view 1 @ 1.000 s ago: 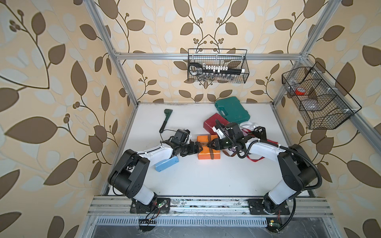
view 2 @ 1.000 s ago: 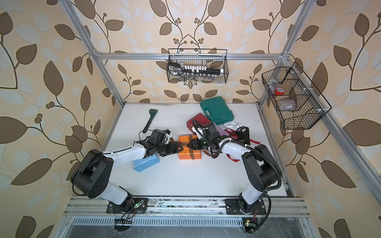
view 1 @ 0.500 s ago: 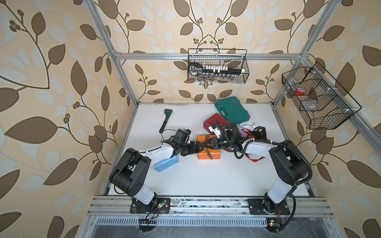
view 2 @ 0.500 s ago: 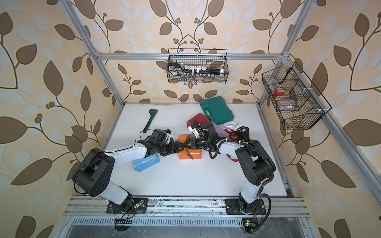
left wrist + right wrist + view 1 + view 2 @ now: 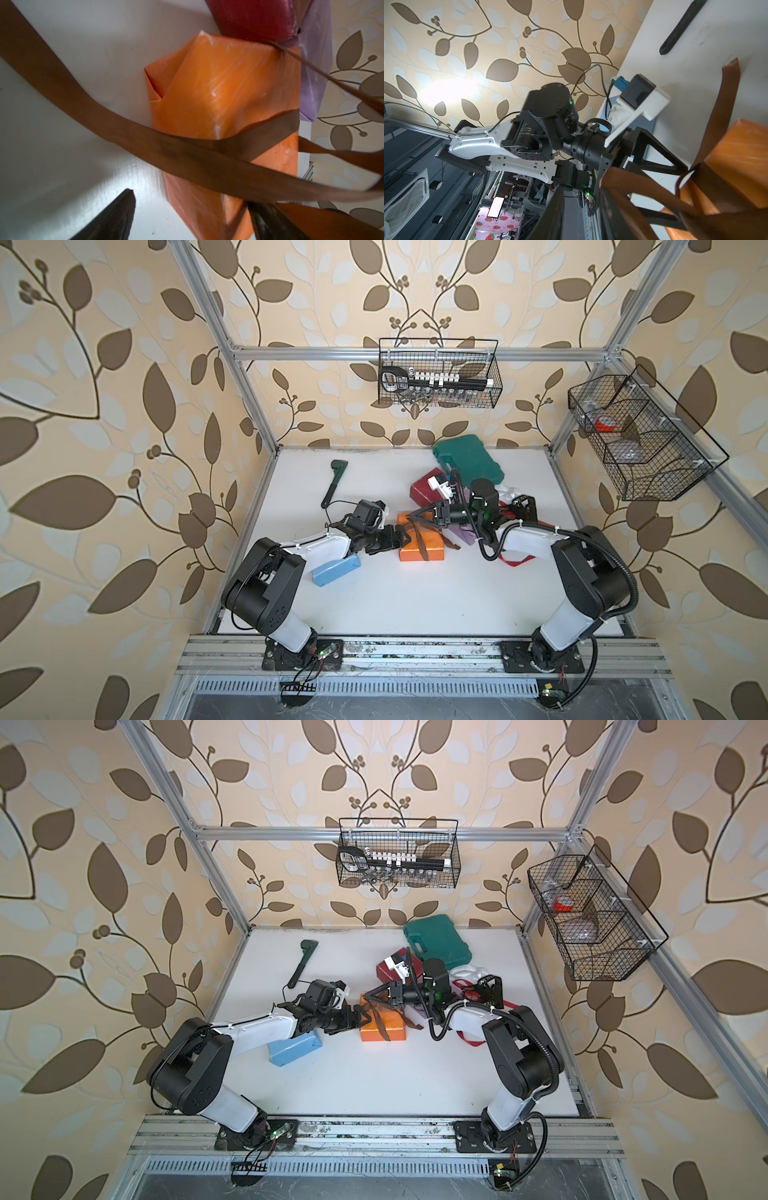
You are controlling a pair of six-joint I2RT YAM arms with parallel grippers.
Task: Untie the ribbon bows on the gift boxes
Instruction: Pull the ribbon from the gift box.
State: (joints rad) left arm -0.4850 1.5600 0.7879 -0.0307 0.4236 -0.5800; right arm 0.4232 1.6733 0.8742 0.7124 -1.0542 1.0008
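One creased orange paper box [image 5: 218,83], flat brown ribbon [image 5: 187,158]; left pincer [image 5: 404,537] agape, state of right pincer [image 5: 412,517] unclear.

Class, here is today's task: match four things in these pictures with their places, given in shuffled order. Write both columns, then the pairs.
Things:
1. orange paper-wrapped gift box
2. light blue paper-wrapped gift box
3. green plastic tool case
4. brown satin ribbon

Places:
A. at the back of the white table
B. draped across the orange box
C. where the left gripper and right gripper meet
D. partly under the left arm

Pairs: 1-C, 2-D, 3-A, 4-B
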